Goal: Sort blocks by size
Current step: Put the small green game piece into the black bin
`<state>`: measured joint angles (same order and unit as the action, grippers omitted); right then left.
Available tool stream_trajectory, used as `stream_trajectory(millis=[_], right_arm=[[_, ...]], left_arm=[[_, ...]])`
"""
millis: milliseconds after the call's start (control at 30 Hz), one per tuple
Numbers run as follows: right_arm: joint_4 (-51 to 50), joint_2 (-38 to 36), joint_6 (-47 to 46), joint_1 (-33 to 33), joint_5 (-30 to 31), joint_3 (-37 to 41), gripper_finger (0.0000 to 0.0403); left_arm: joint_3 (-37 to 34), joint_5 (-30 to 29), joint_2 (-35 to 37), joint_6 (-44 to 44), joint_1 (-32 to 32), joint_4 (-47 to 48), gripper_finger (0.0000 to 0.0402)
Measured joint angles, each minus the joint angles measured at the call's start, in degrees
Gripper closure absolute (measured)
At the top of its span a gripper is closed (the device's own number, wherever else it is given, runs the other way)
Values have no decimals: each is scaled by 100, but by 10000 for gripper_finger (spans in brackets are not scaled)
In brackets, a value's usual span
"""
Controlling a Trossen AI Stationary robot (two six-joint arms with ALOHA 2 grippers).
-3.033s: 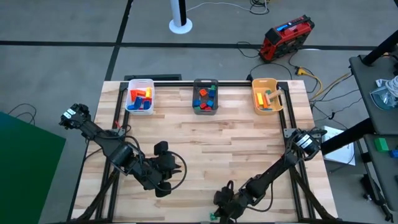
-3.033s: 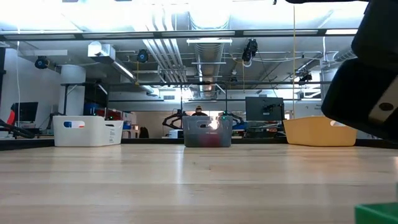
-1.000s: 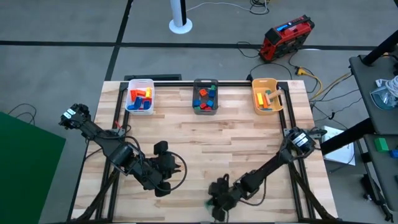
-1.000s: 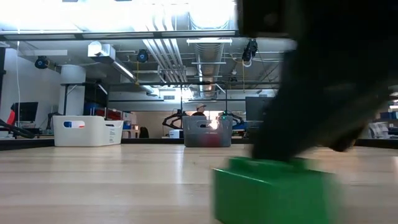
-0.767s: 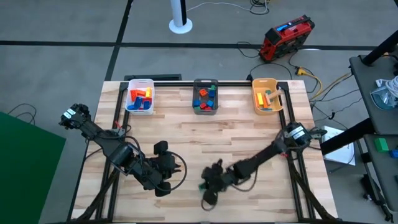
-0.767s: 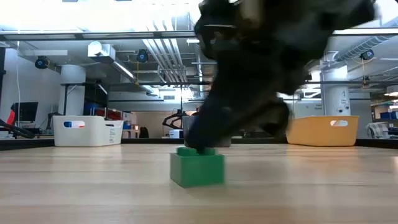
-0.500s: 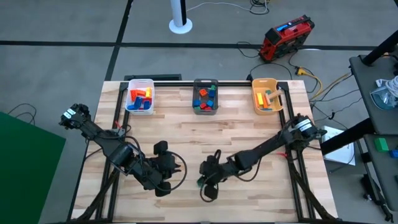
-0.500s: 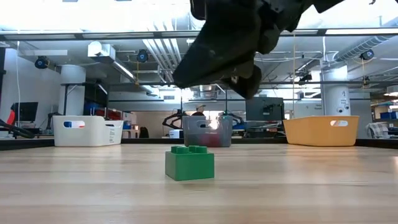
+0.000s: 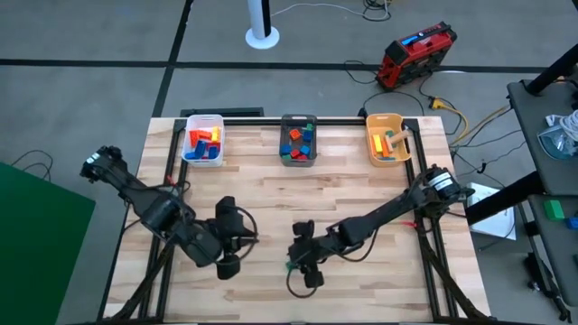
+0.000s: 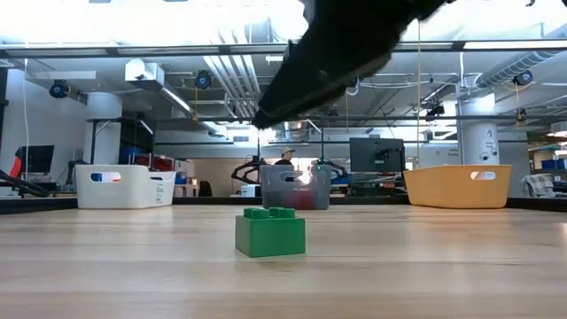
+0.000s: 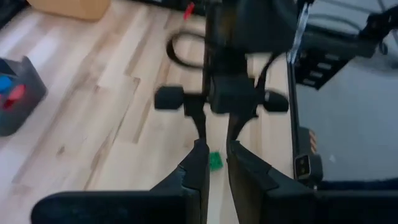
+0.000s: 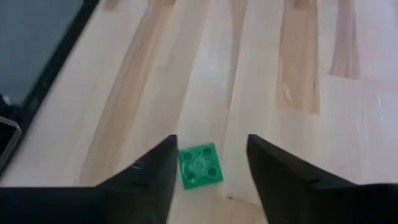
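Observation:
One green block (image 10: 270, 232), a small studded brick, rests flat on the wood table (image 9: 361, 190), studs up, near the middle of the front half. It also shows in the high view (image 9: 290, 264). My right gripper (image 12: 211, 140) hangs open above it, a finger on either side, touching nothing. To its left, high over the table, my left gripper (image 9: 228, 262) is slightly open and empty. In the left wrist view, the green block (image 11: 215, 160) lies beyond the left gripper (image 11: 216, 149). Other blocks lie in three bins at the far edge.
Along the far edge stand a white bin (image 9: 203, 146), a grey bin (image 9: 298, 140) and an orange bin (image 9: 388, 140), each holding coloured blocks. Bare wood lies between the bins and both grippers.
My right gripper has brought the green block from the table's near edge toward the middle and a little to the left. It has set the block down, let go and risen clear. The block has stood still since then. My left gripper has shifted a little toward the left edge.

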<state>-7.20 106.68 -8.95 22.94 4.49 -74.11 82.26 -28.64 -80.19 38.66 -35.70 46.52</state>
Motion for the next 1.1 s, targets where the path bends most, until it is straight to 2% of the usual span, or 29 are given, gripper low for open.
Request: stream_trajectory(millis=[133, 233, 567, 800, 1100], right_arm=[[-25, 78, 374, 2, 0, 2, 177], [-20, 153, 519, 4, -2, -1, 151], [28, 851, 505, 4, -48, -64, 137], [45, 970, 451, -9, -106, -81, 166], [68, 970, 603, -22, -337, -81, 272]], left_arm=[[159, -223, 23, -7, 0, 81, 366], [208, -245, 27, -11, 2, 101, 366], [201, -341, -25, -18, 7, 116, 366], [201, -341, -28, -20, 7, 129, 366], [200, -391, -28, -48, 7, 129, 366]])
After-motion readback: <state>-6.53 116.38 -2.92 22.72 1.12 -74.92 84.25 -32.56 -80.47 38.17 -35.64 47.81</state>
